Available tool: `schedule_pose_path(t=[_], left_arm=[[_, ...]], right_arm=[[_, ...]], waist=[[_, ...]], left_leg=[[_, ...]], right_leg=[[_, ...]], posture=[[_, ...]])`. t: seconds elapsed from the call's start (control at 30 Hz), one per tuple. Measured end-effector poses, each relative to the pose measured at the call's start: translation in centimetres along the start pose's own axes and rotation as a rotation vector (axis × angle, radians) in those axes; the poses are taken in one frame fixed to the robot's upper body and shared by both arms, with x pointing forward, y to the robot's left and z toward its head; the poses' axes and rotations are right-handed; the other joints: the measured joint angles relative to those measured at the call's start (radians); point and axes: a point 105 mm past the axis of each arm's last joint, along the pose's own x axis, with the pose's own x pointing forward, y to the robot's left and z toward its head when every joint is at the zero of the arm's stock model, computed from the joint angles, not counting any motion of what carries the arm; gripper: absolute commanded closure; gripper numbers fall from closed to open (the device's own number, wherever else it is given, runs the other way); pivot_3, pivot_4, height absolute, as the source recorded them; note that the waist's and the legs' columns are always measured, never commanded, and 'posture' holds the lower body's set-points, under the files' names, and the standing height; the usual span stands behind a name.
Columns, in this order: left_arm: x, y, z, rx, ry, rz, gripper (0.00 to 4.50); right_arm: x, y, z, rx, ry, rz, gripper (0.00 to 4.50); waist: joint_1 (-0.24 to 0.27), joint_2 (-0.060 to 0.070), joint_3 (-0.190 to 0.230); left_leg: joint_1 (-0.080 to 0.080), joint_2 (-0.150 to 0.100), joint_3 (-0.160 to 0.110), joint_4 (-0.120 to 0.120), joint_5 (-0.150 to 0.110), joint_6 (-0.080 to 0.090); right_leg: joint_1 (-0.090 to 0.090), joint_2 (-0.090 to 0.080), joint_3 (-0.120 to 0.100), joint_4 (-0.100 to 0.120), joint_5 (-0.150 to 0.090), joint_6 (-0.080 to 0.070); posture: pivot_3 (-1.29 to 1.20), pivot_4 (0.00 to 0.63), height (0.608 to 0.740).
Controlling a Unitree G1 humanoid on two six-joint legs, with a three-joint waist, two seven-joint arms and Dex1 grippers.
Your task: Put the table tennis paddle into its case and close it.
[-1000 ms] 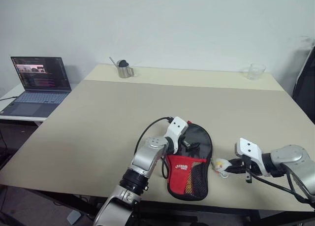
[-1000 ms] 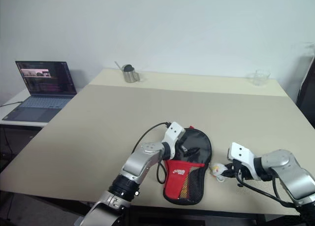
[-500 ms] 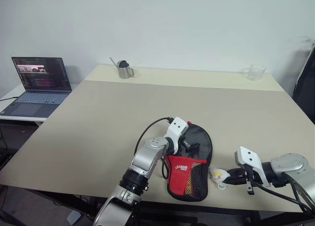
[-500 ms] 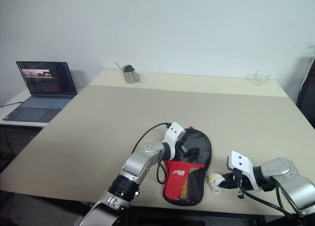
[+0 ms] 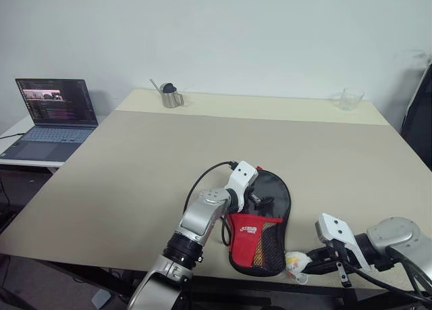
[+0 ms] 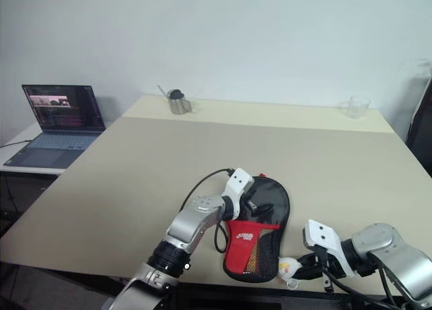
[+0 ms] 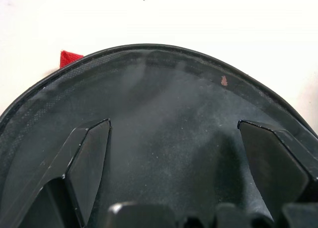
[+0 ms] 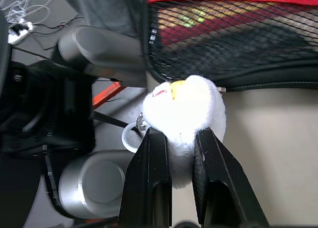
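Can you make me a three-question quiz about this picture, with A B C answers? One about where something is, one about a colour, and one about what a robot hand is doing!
1. Where is the laptop?
A. On a side desk to the robot's left
B. Next to the clear cup
C. On top of the case

2. What colours is the case?
A. Blue and white
B. Black and red
C. All green

3. What is the right hand doing?
A. Hanging open with nothing in it
B. Pinching the white ball charm
C. Holding the metal cup

Answers:
1. A, it sits beside the big table's left edge.
2. B, black fabric with a red pocket band.
3. B, its two fingers squeeze the fluffy white charm.
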Motion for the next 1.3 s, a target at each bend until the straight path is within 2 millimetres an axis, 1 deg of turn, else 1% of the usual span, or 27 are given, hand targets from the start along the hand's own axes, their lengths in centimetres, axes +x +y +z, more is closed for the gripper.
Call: schedule_pose_path(t=[0.33,0.53,0.6,0.7,0.87,0.93,0.97,1.13,1.23,1.3], left_arm=[[-0.1,0.0,0.0,0.001,0.005,-0.001,0.0],[-0.2,0.1,0.0,0.005,0.008,-0.006,0.0],[-0.2,0.1,0.0,0.005,0.009,-0.006,0.0],[-0.2,0.1,-0.1,0.005,0.009,-0.007,0.0],[-0.2,0.1,-0.1,0.005,0.01,-0.011,0.0],[-0.2,0.0,-0.1,0.005,0.01,-0.013,0.0],[-0.2,0.0,-0.1,0.005,0.01,-0.013,0.0],[-0.2,0.0,-0.1,0.004,0.01,-0.013,0.0],[-0.1,0.0,-0.1,0.004,0.01,-0.014,0.0],[-0.1,0.0,-0.1,0.004,0.01,-0.014,0.0]], right_arm=[[-0.9,0.4,1.5,-0.005,0.006,0.063,4.31],[-0.6,0.4,2.1,-0.037,0.026,0.073,4.31],[-0.6,0.2,2.4,-0.044,0.027,0.069,3.57],[-0.8,-0.3,3.0,-0.064,0.03,0.047,2.68],[-1.1,-0.4,3.7,-0.057,0.031,0.055,0.93],[-1.0,-0.4,3.7,-0.052,0.031,0.063,0.2],[-0.9,-0.4,3.5,-0.046,0.034,0.067,0.04],[-0.1,-0.6,2.8,-0.036,0.043,0.083,0.04],[-0.3,-1.6,2.6,-0.031,0.049,0.047,0.04],[-0.7,-2.7,3.3,-0.043,0.038,0.019,0.04]], waist=[[0.0,0.0,0.0],[0.0,0.0,0.0],[-0.001,0.0,0.0],[-0.001,0.0,0.0],[0.0,0.0,0.0],[0.0,0.0,0.0],[0.0,0.0,0.0],[0.0,0.0,0.0],[-0.001,0.0,0.0],[-0.002,0.0,0.0]], left_leg=[[0.0,0.0,0.0,0.0,0.0,0.0],[0.0,0.0,0.0,0.0,0.0,0.0],[0.0,0.0,0.0,0.0,0.0,0.0],[0.0,0.0,0.0,0.0,0.0,0.0],[0.0,0.0,0.0,0.001,0.0,0.0],[0.0,0.0,0.0,0.001,0.0,0.0],[0.0,0.001,0.0,0.001,0.0,0.0],[0.0,0.0,0.0,0.001,0.0,0.0],[0.0,0.0,0.0,0.002,0.0,0.0],[0.001,0.0,0.0,0.002,0.0,0.0]], right_leg=[[0.0,0.0,0.0,0.0,0.0,0.0],[0.0,0.0,0.0,0.0,0.0,0.0],[0.0,0.0,0.0,0.0,0.0,0.0],[0.0,0.0,0.0,0.0,0.0,0.0],[0.0,0.0,0.0,0.0,0.0,0.0],[0.0,0.0,0.0,0.0,0.0,0.0],[0.0,0.0,0.0,0.0,0.0,0.0],[0.0,0.0,0.001,0.001,0.0,0.0],[0.0,0.0,0.001,0.001,0.0,0.0],[0.0,0.0,0.001,0.002,0.0,0.0]], posture=[[0.0,0.15,0.74],[0.0,0.15,0.74],[0.0,0.15,0.74],[0.0,0.15,0.74],[0.0,0.15,0.74],[0.0,0.15,0.74],[0.0,0.15,0.74],[0.0,0.15,0.74],[0.0,0.15,0.74],[0.0,0.15,0.74]])
